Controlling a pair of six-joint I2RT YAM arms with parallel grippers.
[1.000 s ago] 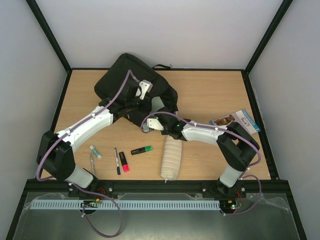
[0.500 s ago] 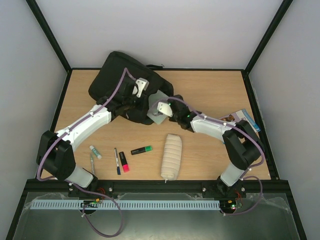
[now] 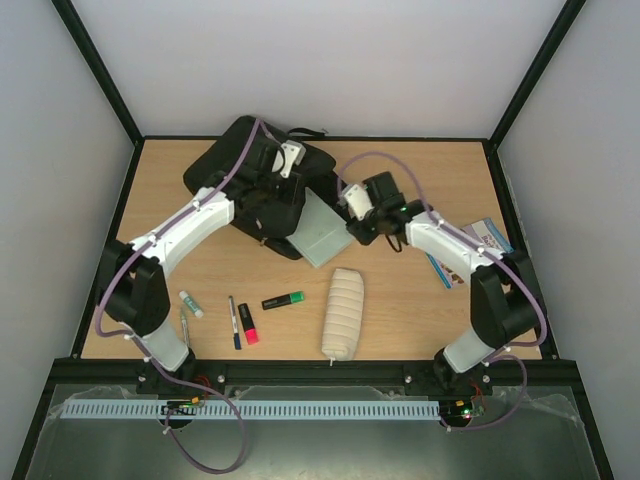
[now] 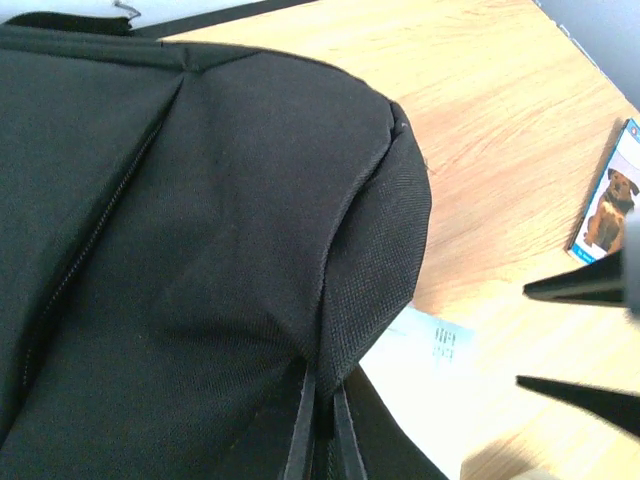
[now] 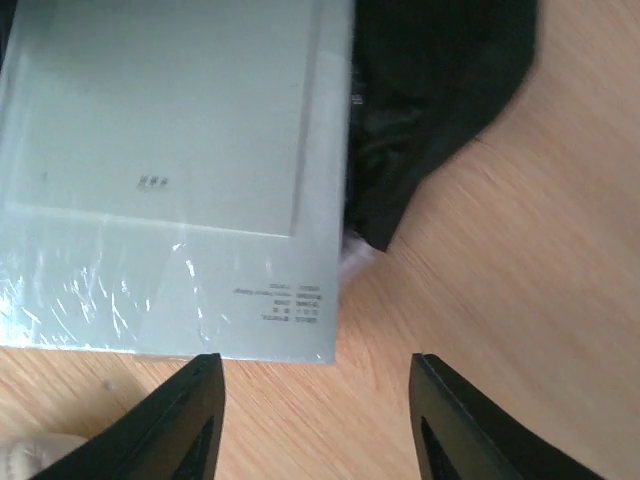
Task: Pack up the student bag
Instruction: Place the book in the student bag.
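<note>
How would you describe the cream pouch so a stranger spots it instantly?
Start at the black student bag at the far side of the table, then follow the pale green notebook at its edge toward the near side. Beyond lies the pouch, right of the green highlighter: the only soft, ribbed, cream thing, fatter than the pens.

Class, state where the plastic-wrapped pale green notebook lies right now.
Top view: the pale green notebook lies flat mid-table against the near right edge of the black backpack, just left of the right tool, behind the cream pencil case.
</note>
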